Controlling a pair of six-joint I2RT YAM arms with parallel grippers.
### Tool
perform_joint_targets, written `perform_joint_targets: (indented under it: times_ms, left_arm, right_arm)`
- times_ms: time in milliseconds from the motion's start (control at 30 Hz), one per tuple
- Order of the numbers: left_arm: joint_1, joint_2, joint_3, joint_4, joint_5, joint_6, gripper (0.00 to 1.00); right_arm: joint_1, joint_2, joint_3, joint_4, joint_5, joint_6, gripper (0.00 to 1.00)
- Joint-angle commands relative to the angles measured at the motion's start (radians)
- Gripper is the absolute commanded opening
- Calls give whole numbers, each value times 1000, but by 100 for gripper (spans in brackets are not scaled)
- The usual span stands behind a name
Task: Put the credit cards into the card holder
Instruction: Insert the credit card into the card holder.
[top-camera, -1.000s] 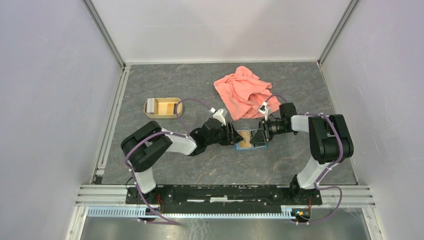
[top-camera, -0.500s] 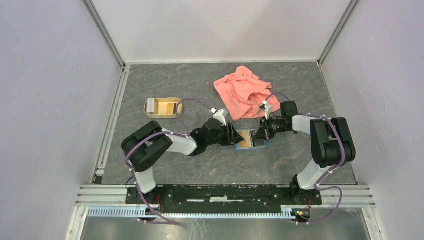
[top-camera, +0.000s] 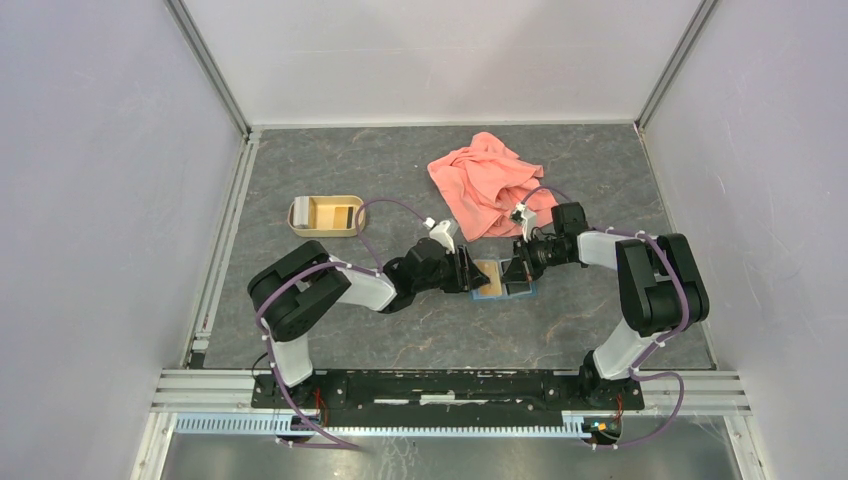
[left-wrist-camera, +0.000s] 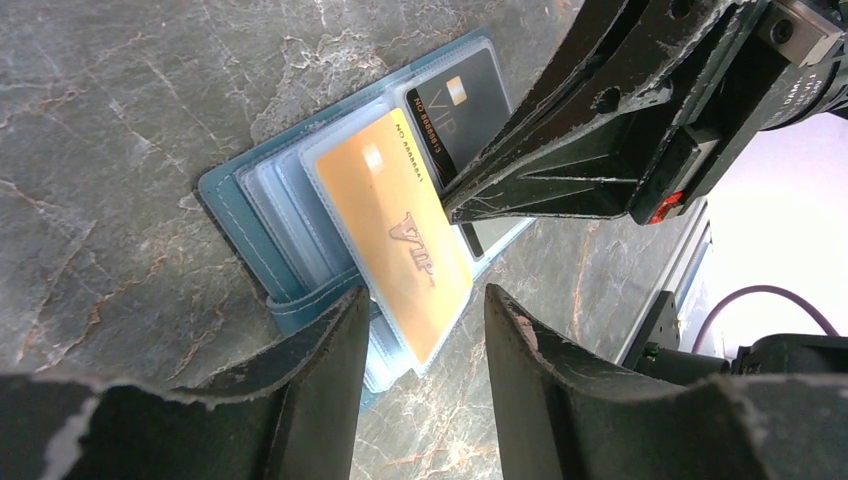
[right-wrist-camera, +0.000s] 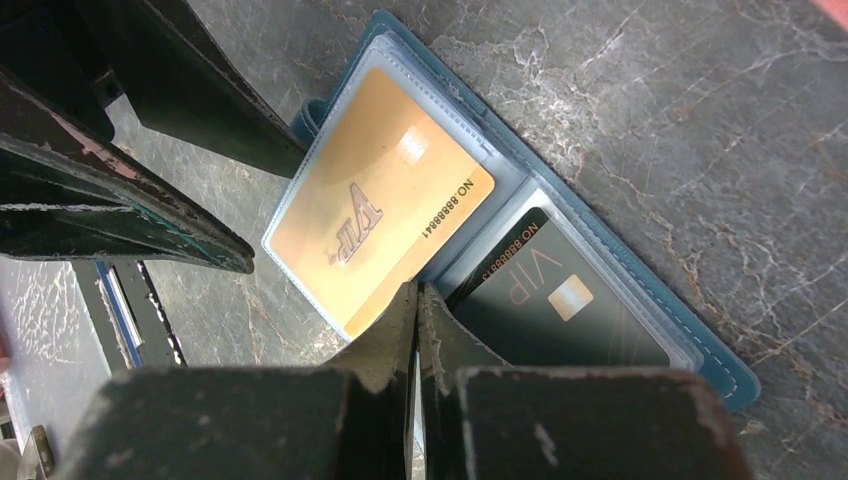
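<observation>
Card holder (left-wrist-camera: 230, 190) lying open, gold card (left-wrist-camera: 410, 240) and black card (left-wrist-camera: 465, 110) in its sleeves, left gripper (left-wrist-camera: 425, 297) jaws spread at one end of the holder, right gripper (right-wrist-camera: 415, 292) jaws pressed together over the holder's middle

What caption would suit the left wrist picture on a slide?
Shut right gripper pointing at an orange card on the open teal card holder.

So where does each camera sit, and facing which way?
Top external: fixed above and behind, facing down at the grey marbled table; left arm and right arm show.
Left wrist: on the left arm, facing the teal-blue folding card holder past its open left gripper.
Right wrist: on the right arm, facing that holder past its shut right gripper.
Both wrist views share the orange-gold card and black card.
</observation>
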Motion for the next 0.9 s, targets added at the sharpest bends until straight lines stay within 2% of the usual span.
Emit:
perform_joint_targets:
  times_ms: [0,433,867]
  left_arm:
    - [-9,7,37,25,19,-16,52]
    - [-20,23,82,47,50,-9,50]
    - [-22,76,168,45,77,-5,49]
  right_arm:
    - [8,-8,10,19,-27,-16,5]
    - [0,-21,29,-15,-33,-49,6]
    - [-79,-80,62,-89,-32,-123,9]
